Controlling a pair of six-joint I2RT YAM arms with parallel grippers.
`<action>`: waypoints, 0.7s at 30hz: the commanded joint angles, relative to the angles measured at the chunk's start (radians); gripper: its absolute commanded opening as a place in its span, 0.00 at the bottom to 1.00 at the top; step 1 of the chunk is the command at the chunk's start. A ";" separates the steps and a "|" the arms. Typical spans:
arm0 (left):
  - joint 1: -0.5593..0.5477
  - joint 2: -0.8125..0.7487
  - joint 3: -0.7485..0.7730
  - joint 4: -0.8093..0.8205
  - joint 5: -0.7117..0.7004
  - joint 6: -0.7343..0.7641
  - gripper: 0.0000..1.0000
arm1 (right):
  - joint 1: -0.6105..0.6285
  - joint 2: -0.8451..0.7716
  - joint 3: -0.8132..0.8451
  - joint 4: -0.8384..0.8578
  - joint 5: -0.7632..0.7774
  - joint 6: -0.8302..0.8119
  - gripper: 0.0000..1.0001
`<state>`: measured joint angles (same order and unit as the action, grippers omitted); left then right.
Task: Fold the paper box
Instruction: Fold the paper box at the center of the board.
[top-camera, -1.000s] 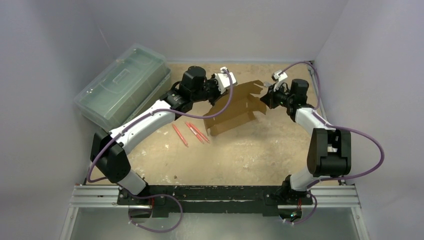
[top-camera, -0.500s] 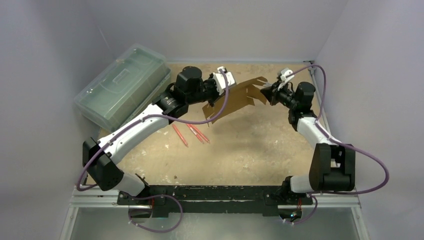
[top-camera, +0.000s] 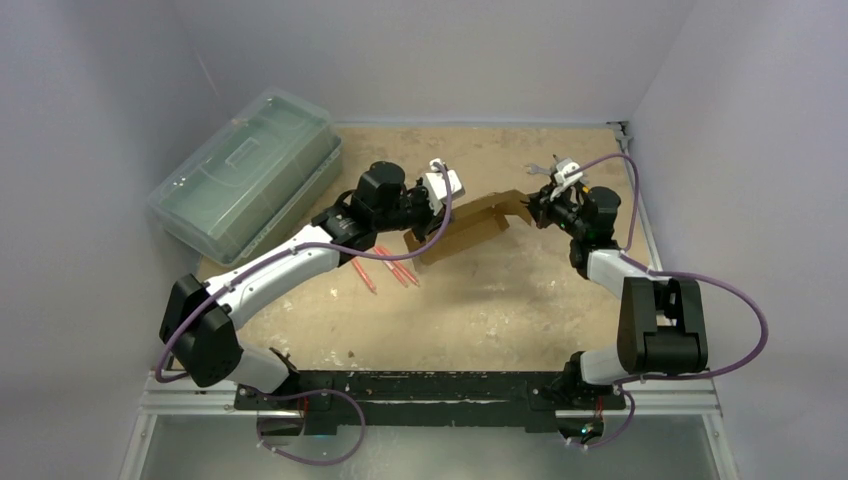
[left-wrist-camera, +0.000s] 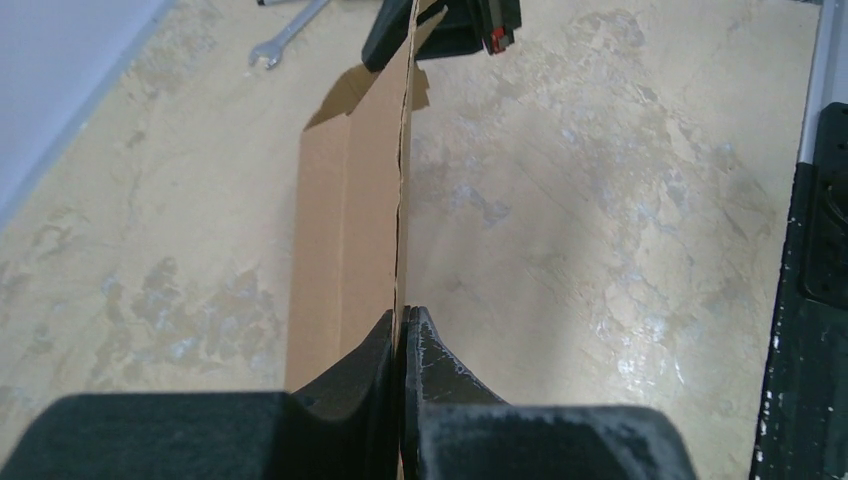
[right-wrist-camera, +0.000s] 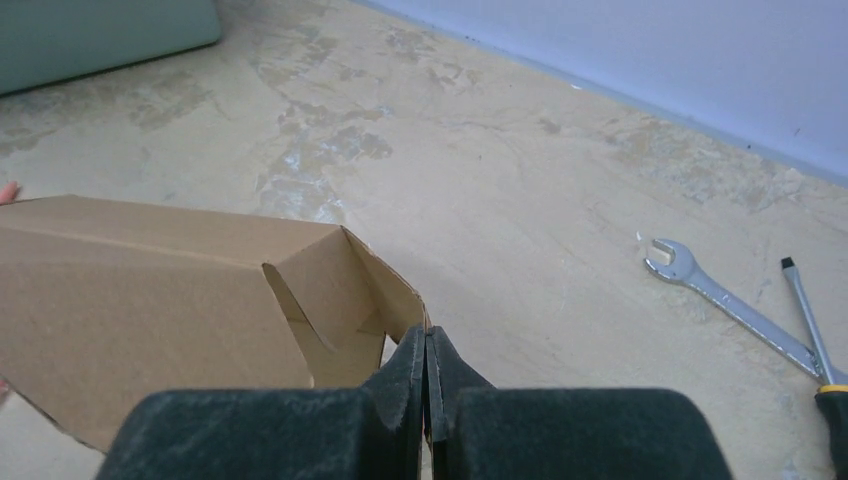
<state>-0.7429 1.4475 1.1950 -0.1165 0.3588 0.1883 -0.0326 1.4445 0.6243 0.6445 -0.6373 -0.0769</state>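
Cardboard, one piece: the paper box (top-camera: 470, 222) sits mid-table toward the far side, clamped at its left end by the left gripper (left-wrist-camera: 402, 325) and at its right flap by the right gripper (right-wrist-camera: 427, 345). One wrench (right-wrist-camera: 725, 300) and one screwdriver (right-wrist-camera: 812, 330) lie far right, one green case (top-camera: 245, 175) far left.
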 joint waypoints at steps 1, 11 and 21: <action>-0.005 -0.019 -0.039 0.066 0.032 -0.053 0.00 | 0.005 -0.038 0.006 -0.011 0.020 -0.085 0.00; -0.005 0.011 -0.049 0.093 -0.017 -0.115 0.00 | 0.005 0.078 0.087 -0.172 -0.019 -0.070 0.00; -0.005 0.027 -0.061 0.059 0.009 -0.178 0.00 | 0.005 0.074 0.054 -0.169 -0.047 -0.056 0.00</action>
<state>-0.7429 1.4796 1.1473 -0.0696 0.3531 0.0566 -0.0315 1.5326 0.6830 0.4774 -0.6548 -0.1337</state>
